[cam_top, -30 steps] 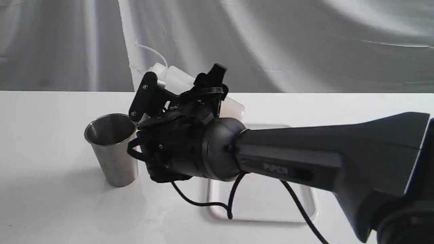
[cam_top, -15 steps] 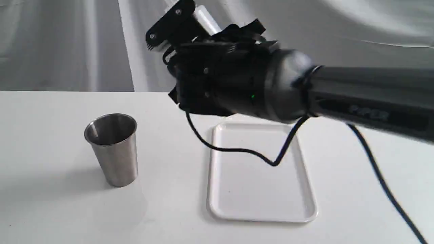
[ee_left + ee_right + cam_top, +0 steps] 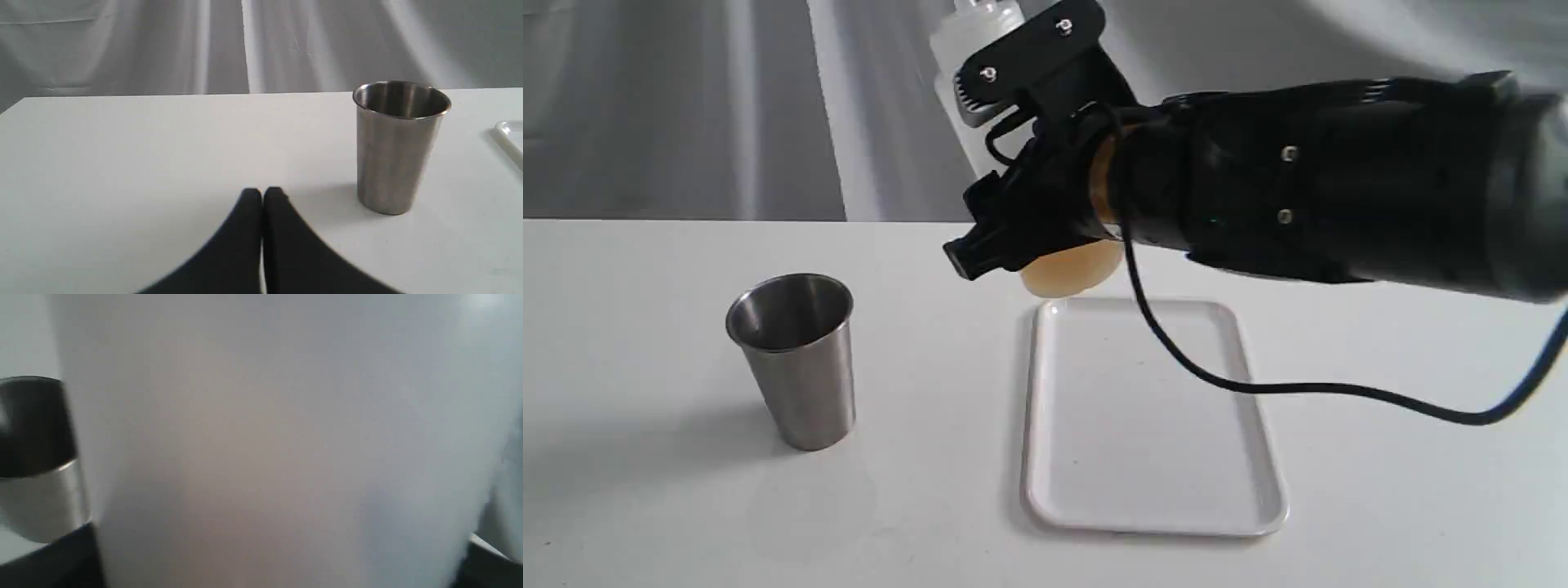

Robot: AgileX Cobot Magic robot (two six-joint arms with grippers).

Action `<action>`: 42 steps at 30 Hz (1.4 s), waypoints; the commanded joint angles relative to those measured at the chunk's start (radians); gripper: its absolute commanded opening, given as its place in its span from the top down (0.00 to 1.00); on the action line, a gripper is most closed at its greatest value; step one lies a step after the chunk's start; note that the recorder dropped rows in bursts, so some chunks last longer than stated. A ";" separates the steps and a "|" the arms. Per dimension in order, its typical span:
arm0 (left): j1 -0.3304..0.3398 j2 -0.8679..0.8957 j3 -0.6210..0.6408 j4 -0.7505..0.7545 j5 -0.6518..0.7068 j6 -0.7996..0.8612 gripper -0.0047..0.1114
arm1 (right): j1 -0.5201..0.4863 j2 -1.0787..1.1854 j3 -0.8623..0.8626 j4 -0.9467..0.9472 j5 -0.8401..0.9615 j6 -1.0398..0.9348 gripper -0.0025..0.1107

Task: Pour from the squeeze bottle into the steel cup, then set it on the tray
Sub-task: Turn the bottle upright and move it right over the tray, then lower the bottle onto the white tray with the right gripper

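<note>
Table [image 3: 645, 490] | squeeze bottle [image 3: 968, 57] near-upright, top up | right gripper [image 3: 992, 163] pinching it | left gripper [image 3: 262, 194] closed

Bare worktop [image 3: 931, 408] separated the upright steel cup [image 3: 792, 359] from the tray [image 3: 1143, 441], whose flat bed lay unoccupied. The squeeze bottle [image 3: 1066, 273] hung over the tray's far edge, and a black cable [image 3: 1258, 385] sagged across the space above it.

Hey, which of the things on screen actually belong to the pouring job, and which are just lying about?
Part of the job:
squeeze bottle, held in the air by the right gripper
steel cup, standing upright
tray, bare

Just there:
left gripper, shut, idle near the cup
black cable hanging from the right arm
white table
grey curtain
</note>
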 commanded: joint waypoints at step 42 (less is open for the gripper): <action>-0.008 -0.003 0.004 -0.001 -0.008 -0.003 0.96 | -0.307 -0.139 0.543 0.761 -0.958 -0.821 0.98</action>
